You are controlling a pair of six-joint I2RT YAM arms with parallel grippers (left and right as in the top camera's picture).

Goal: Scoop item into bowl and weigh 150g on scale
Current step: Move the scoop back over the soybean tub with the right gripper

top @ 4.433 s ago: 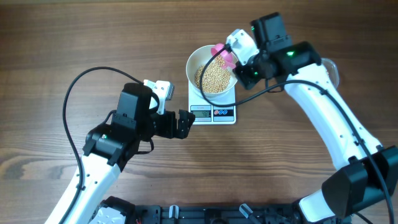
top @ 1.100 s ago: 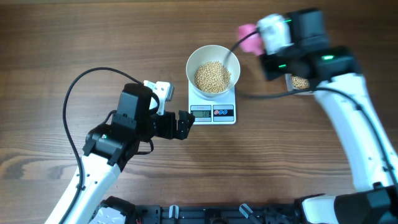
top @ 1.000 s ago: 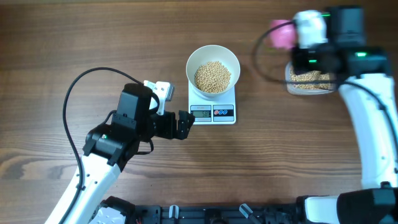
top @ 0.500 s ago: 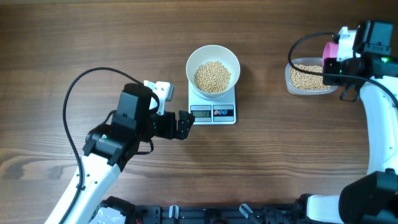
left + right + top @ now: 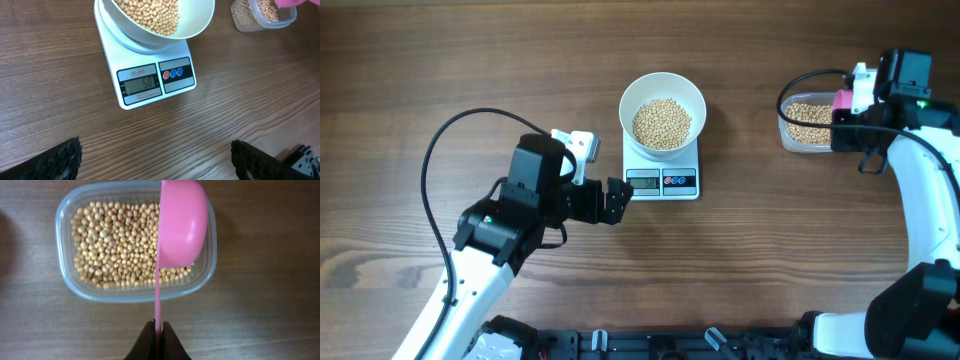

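Loose, light, roll-prone beans (image 5: 115,245) fill the tub (image 5: 135,298) at three o'clock on the worktop (image 5: 440,60), so the right claw (image 5: 156,330), pinching the pink scoop (image 5: 180,222) by its thin handle, should dig gently, while the left claw (image 5: 156,165) gapes wide.

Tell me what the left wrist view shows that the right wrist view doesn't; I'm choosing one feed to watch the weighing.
Only left wrist: the scale with its display, the white bowl of beans on it, and the open left gripper. Only right wrist: the right gripper shut on the handle of the pink scoop, held over the tub. Both: the clear tub of beans, a bit of the scoop, the wooden table.
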